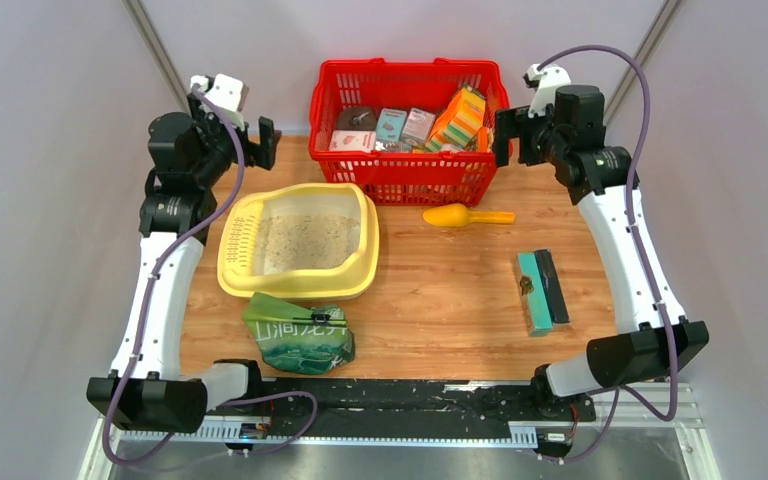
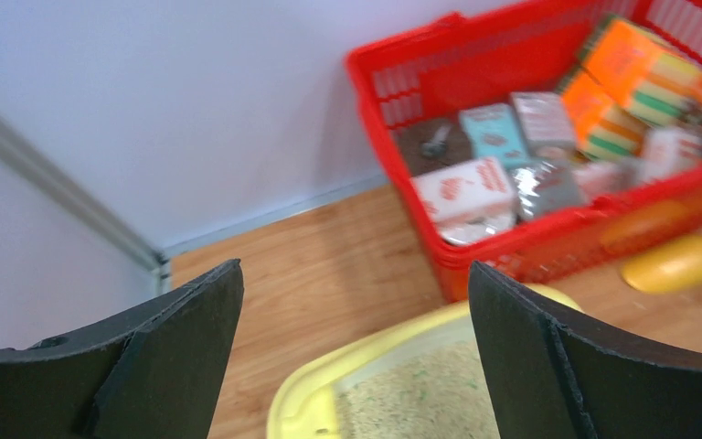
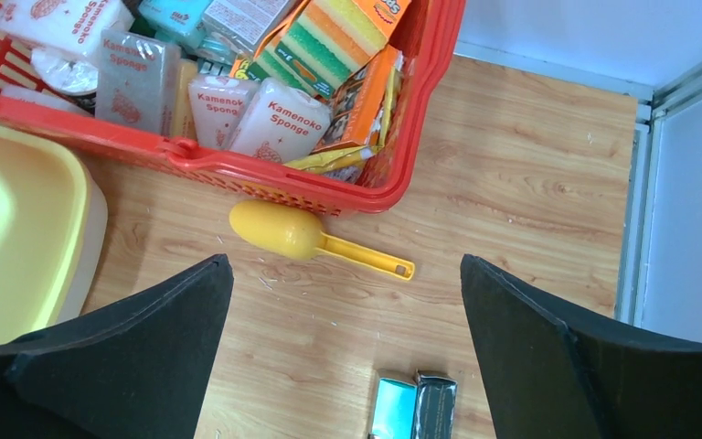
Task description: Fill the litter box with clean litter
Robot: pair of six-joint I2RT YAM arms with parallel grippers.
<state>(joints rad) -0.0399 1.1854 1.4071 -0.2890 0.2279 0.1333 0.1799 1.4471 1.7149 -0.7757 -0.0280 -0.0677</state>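
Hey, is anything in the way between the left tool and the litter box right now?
Nothing visible does. The left tool hangs open near the litter box's far-left corner, only bare tabletop between them. The red basket sits off to the right, and the green bag lies by the box's near rim.

You see a red basket of sponge packs at top centre, a yellow scoop just below it, a green bag lower left, and teal and black packs at right.

Left arm and right arm either side of red basket: white links, black joints, lilac cable each. Matte black wedge fingers.
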